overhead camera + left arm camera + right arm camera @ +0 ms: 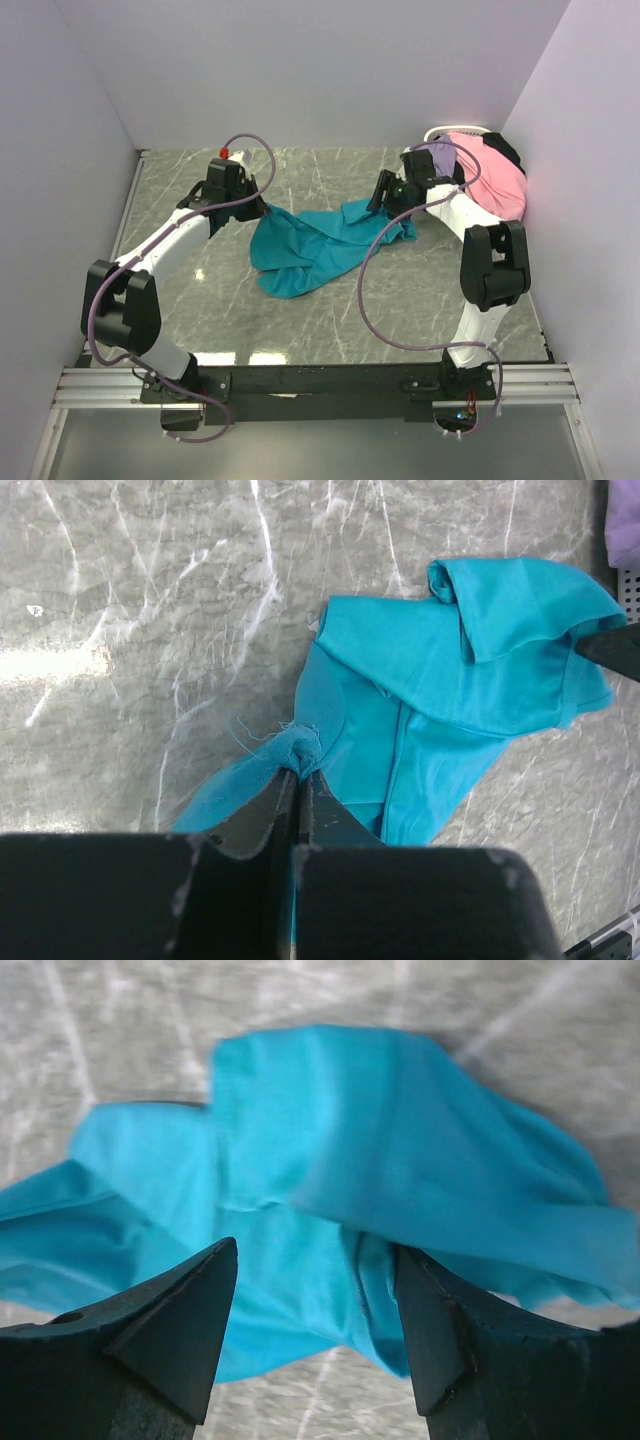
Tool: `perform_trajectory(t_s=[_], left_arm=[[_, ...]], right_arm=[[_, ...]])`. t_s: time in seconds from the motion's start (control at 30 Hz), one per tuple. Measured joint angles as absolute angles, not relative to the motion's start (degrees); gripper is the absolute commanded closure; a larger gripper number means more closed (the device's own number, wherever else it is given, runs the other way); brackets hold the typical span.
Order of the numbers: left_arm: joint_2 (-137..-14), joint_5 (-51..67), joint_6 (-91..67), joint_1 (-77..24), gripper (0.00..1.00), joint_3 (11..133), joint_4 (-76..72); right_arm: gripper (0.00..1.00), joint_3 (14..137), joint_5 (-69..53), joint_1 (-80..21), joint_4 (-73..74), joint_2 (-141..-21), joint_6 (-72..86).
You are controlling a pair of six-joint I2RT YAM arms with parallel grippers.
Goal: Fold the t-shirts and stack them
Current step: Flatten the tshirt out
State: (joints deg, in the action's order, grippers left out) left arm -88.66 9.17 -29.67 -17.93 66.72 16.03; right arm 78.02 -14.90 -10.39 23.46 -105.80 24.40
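Note:
A teal t-shirt [305, 250] lies crumpled in the middle of the grey marble table. My left gripper [262, 207] is shut on a bunched bit of the shirt's left edge; the wrist view shows the cloth [300, 748] pinched at the fingertips, with the shirt [450, 660] spreading beyond. My right gripper [380, 200] is open just above the shirt's right end; in its wrist view the fingers [190, 1310] stand wide apart over the teal cloth [380, 1160]. Pink [495, 175], lavender [440, 152] and black [508, 150] t-shirts are heaped at the back right.
The heap sits in a white basket [447, 131] in the back right corner, behind the right arm's elbow. Light walls close the table on three sides. A purple cable [370, 300] from the right arm loops over the table's front.

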Motion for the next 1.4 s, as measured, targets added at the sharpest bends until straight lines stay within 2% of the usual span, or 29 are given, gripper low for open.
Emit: perform_trajectory(t_s=[0.2,0.5,0.67,1.03,1.4], left_arm=[[-89.32,9.21,-29.67,-17.93,0.94,66.72,15.90],[-89.84,9.26,-29.63,-17.93,0.94,66.52,15.77],[-89.86,9.28,-29.65,-17.93,0.93,66.52,15.77],[-89.86,9.37,-29.61,-17.93,0.93,66.52,15.84],[-90.74,9.37,-29.56,-17.93,0.92,66.52,15.88]], right_arm=[[0.30,80.16,-15.55,-13.10,23.27,-105.49,25.32],[0.26,82.72,-1.08,-20.38,29.91,-100.73,25.61],[0.28,81.30,-0.03,-21.91,28.36,-96.16,26.39],[0.28,81.30,-1.10,-21.28,24.84,-105.56,28.97],[0.28,82.50,3.18,-20.73,25.32,-107.96,29.15]])
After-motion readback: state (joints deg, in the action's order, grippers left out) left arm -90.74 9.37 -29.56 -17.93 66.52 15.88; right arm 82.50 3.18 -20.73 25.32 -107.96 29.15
